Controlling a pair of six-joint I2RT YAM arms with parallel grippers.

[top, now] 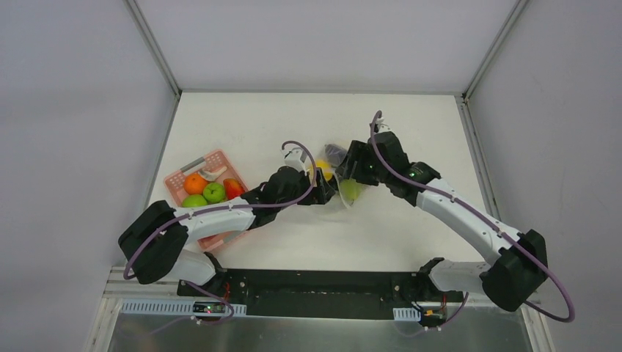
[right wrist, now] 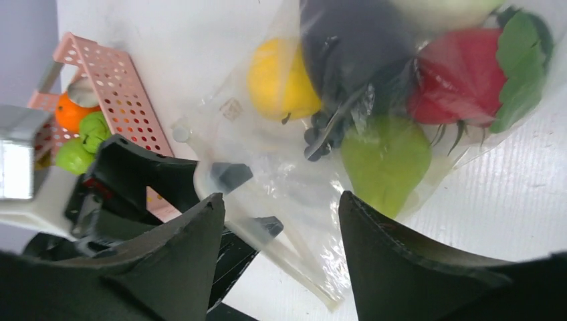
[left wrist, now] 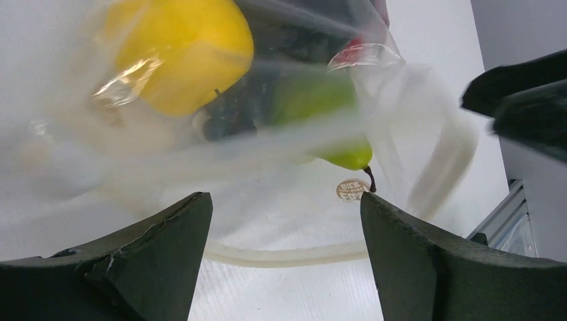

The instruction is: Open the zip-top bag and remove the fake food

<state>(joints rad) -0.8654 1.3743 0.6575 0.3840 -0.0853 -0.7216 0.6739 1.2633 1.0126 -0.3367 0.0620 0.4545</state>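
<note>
The clear zip-top bag [top: 346, 193] lies on the white table between my two grippers. Through its plastic show the fake food: a yellow fruit [right wrist: 281, 80], a dark eggplant [right wrist: 354, 40], a red tomato [right wrist: 461, 77] with a green top, and a lime-green piece [right wrist: 384, 160]. My left gripper [left wrist: 282, 200] is open, and the bag's pale zip rim [left wrist: 287, 254] curves across the gap without being pinched. My right gripper [right wrist: 281, 197] is also open, with a loose corner of the bag [right wrist: 314, 214] between its fingers. In the top view the left gripper [top: 328, 192] and right gripper [top: 348, 178] face each other closely.
A pink slatted basket [top: 181, 177] with an orange and green apples stands left of the bag, beside my left arm. The right gripper's dark body [left wrist: 521, 100] shows at the right of the left wrist view. Grey walls enclose the table.
</note>
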